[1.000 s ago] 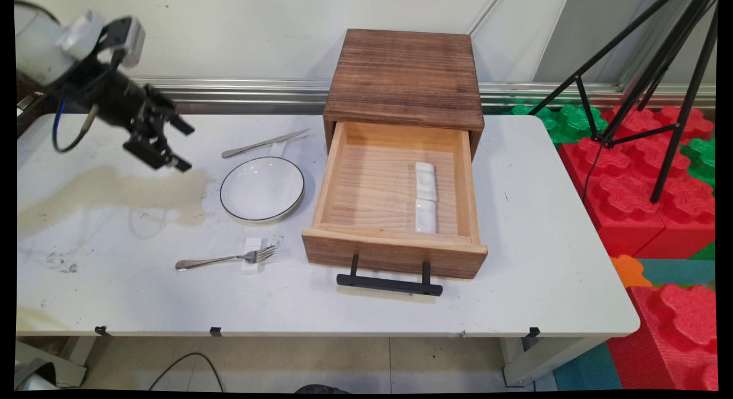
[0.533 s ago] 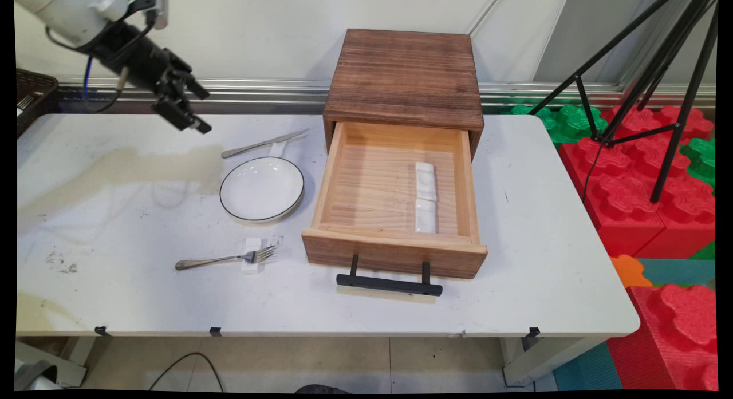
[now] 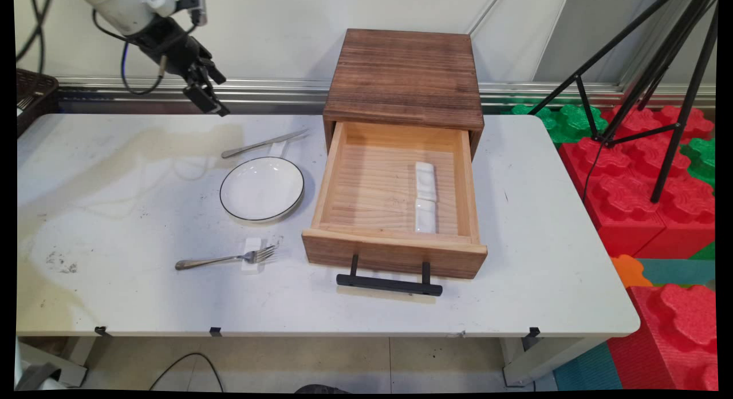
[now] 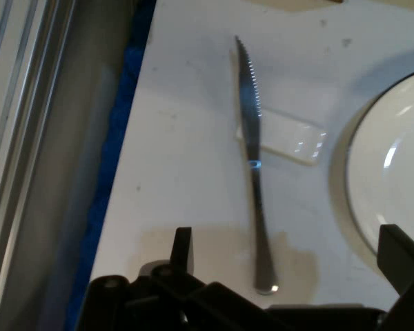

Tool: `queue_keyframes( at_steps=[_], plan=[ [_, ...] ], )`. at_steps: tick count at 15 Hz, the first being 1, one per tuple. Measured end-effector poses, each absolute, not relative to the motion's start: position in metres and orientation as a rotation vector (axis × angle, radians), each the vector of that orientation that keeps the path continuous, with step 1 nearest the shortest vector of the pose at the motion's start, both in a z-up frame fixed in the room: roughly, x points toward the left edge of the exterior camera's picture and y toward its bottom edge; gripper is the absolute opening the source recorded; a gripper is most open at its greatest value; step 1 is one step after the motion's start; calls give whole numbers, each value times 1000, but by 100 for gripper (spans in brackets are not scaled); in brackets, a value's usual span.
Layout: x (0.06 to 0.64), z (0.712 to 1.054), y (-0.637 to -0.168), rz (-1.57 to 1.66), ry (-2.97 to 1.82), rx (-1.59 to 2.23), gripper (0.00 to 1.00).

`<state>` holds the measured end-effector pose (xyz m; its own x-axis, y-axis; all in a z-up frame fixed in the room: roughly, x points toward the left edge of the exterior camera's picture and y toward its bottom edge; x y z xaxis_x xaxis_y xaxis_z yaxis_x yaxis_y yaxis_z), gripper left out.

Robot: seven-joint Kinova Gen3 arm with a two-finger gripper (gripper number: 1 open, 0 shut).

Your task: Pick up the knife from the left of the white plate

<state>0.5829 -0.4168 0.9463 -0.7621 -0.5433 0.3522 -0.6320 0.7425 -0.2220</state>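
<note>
My gripper (image 3: 224, 97) hangs open and empty above the table's back left, a little left of and above a steel knife (image 3: 263, 143). In the hand view the knife (image 4: 254, 158) runs lengthwise between my two fingers (image 4: 183, 245), its serrated blade resting on a small clear-white rest (image 4: 290, 138). A white plate with a dark rim (image 3: 261, 188) lies just in front of the knife, and its edge (image 4: 393, 172) shows at the hand view's right. A fork (image 3: 226, 259) lies nearer the front, its tines on a white rest (image 3: 252, 253).
A wooden cabinet (image 3: 404, 78) stands at the back centre with its drawer (image 3: 395, 253) pulled out; two white rests (image 3: 425, 198) lie inside. The drawer's black handle (image 3: 389, 284) juts toward the front edge. A black tripod (image 3: 658, 72) and red foam blocks (image 3: 647, 187) stand at right.
The gripper has travelled right and toward the back wall, from over the left of the table to a spot near the knife. Nothing on the table moved.
</note>
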Motion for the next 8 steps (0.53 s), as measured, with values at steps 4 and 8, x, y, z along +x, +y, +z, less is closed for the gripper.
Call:
queue_keyframes(
  at_steps=[4, 8],
  plan=[
    [578, 922, -447, 476, -2738, 917, 100],
    [572, 891, -473, 430, -2794, 894, 100]
  ],
)
